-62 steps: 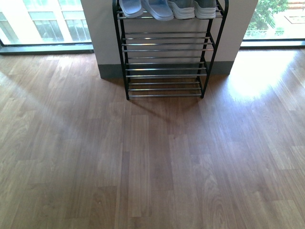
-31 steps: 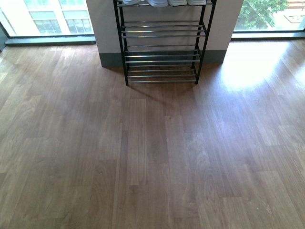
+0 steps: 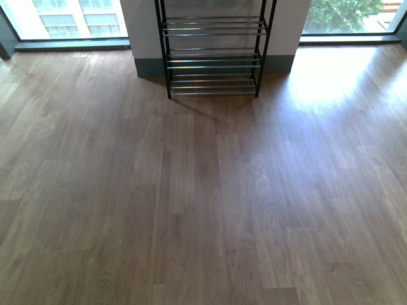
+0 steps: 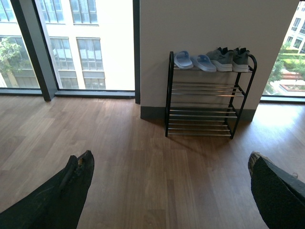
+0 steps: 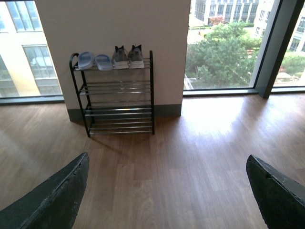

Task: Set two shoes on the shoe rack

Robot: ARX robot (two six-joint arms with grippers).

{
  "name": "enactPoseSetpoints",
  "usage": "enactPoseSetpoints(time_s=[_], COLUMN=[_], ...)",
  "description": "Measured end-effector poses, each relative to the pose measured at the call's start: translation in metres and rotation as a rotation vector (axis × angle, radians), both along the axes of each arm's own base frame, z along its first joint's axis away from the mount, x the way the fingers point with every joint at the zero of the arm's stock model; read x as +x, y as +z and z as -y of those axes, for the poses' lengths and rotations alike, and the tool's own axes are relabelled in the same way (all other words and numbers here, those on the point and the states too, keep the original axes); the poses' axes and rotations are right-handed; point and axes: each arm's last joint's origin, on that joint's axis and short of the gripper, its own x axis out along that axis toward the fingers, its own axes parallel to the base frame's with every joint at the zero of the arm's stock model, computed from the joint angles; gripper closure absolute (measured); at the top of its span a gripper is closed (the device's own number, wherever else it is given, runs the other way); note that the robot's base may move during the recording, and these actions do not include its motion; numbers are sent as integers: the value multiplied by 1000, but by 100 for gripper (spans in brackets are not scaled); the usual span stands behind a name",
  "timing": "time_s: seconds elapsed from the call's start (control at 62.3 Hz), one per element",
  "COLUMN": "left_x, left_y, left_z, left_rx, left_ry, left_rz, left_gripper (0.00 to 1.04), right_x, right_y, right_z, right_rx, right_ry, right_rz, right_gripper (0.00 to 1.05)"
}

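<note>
Front view: shoe rack [image 3: 213,57] up against the white pillar [image 3: 292,25] at the far edge of the wooden floor [image 3: 203,203], only its lower tiers in shot, all bare chrome rods; no arm in sight here
Left wrist view: rack [image 4: 205,95] seen whole now, and there they are on the top tier, two pale blue slides [image 4: 193,60] at the window-side end, two grey sneakers [image 4: 228,58] beside them at the other end, all four side by side
Left end effector [image 4: 169,191]: fingers [image 4: 71,186] spread wide apart, bare floor between them, gripping nothing
Right wrist view: same rack [image 5: 116,95], slides [image 5: 94,61] and sneakers [image 5: 127,56] lined up along the top tier, lower tiers bare, trees beyond the big window [image 5: 224,43]
Right end effector [image 5: 167,191]: fingers [image 5: 62,195] wide apart too, nothing held, well back from the rack
</note>
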Motion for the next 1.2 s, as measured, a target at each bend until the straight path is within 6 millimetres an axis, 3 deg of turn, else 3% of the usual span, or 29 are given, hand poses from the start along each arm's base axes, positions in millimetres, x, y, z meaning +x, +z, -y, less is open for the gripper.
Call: enactPoseSetpoints(time_s=[1.203], left_x=[0], left_y=[0], left_z=[0], left_rx=[0], left_ry=[0], left_rz=[0], left_gripper=[9], right_x=[0], right_y=[0], right_z=[0], right_rx=[0], right_ry=[1], right_rz=[0], right_gripper=[9])
